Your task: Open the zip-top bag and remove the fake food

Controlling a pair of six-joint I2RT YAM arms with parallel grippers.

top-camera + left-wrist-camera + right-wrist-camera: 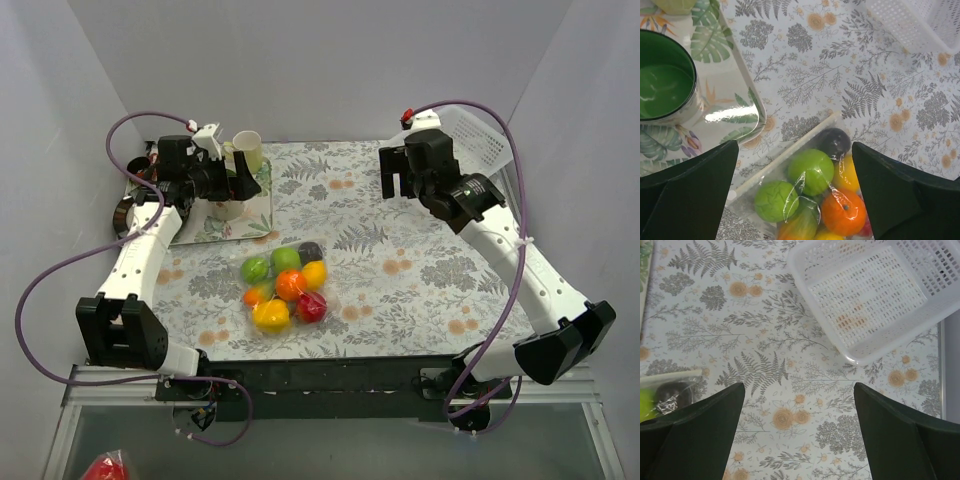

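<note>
Tablecloth (400, 270) with fern print under the zip-top bag (284, 287), pale walls (330, 60) around.

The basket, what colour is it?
White; the basket shows best in the right wrist view.

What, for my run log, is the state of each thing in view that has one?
Zip-top bag, lying flat, zip strip apparently sealed.
Fake food, all inside the bag.
Green mug, upright, empty.
Cream mug, upright.
White basket, open side up, empty.
Left gripper, open, holding nothing.
Right gripper, open, holding nothing.
</note>
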